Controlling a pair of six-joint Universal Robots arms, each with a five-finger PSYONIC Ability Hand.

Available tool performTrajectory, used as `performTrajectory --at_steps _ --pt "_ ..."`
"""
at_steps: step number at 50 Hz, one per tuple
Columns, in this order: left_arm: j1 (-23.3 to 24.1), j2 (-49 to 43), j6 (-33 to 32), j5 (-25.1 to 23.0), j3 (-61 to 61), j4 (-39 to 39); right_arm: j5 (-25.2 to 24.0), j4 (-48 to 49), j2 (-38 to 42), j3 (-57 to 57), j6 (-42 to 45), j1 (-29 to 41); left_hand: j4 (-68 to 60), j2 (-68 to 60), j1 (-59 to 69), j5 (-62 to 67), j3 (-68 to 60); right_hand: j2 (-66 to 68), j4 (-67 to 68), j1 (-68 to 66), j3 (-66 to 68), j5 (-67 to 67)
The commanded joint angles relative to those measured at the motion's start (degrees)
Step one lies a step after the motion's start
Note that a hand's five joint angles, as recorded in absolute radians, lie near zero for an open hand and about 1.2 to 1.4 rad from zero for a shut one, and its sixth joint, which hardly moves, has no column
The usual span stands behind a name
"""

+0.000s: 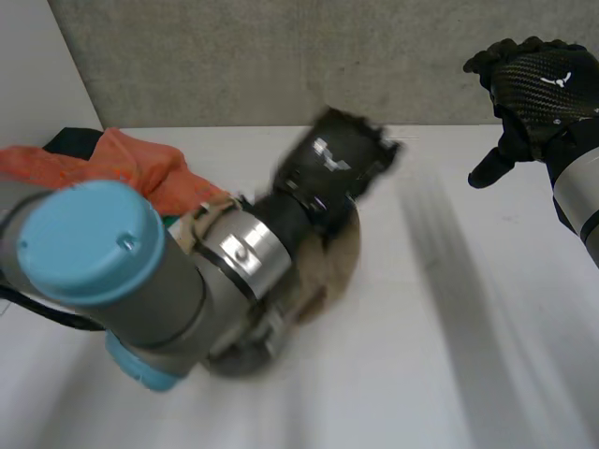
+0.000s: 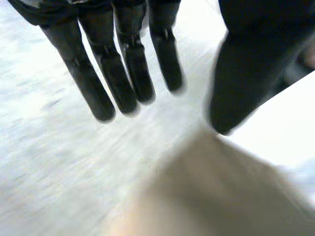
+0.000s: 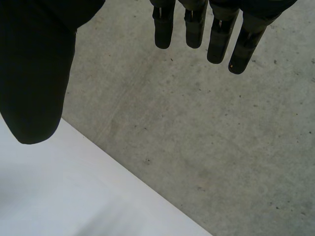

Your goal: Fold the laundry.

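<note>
Left hand (image 2: pixel 123 73), fingers (image 2: pixel 165 59) straight, hangs just above tan cloth (image 2: pixel 211 191); right hand (image 1: pixel 538 79) likewise uncurled.

- The worktop (image 1: pixel 449 374) is plain white.
- The cloth (image 1: pixel 343 257) under the left robot hand (image 1: pixel 342 154) is plain tan.
- Another cloth (image 1: pixel 122 164) is orange, and a third cloth (image 1: pixel 70 138) is dark green.
- Both hands are black; the right robot hand (image 1: pixel 538 79) has a fine woven sheen and a small white mark.
- The left arm (image 1: pixel 168 290) is grey with a light-blue cap (image 1: pixel 89 243).
- The surface beyond the worktop (image 1: pixel 281 56) is speckled grey.

Bright, even light, glare on table (image 1: pixel 421 374)
</note>
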State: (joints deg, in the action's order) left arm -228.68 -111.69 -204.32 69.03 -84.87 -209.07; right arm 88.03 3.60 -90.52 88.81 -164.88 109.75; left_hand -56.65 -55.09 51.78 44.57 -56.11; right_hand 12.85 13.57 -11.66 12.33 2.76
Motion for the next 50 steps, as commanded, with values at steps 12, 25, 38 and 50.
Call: performTrajectory --at_steps 12,25,38,50 --pt "-6.8 11.9 2.5 10.2 -7.5 2.1 -3.0 -1.7 4.7 0.0 8.9 -1.6 44.4 42.9 -39.6 -42.3 43.9 -2.8 -3.6 1.7 -2.3 -2.8" --pt "-20.7 10.8 2.4 11.9 -10.1 12.1 -4.9 -12.9 13.8 1.3 9.8 8.6 42.9 41.3 -38.0 -40.8 42.4 -2.8 -3.6 1.7 -2.3 -2.8" --pt "-25.2 3.2 -0.1 11.4 -7.4 12.8 3.7 5.8 22.2 8.3 4.2 15.0 43.1 41.5 -38.2 -41.0 42.5 36.7 36.0 -37.9 37.3 36.8" --pt "-25.3 1.0 -1.0 11.3 -4.3 12.6 7.5 12.8 20.4 6.5 24.9 2.0 43.6 42.0 -38.7 -41.5 43.0 67.2 66.4 -68.3 67.7 67.2"
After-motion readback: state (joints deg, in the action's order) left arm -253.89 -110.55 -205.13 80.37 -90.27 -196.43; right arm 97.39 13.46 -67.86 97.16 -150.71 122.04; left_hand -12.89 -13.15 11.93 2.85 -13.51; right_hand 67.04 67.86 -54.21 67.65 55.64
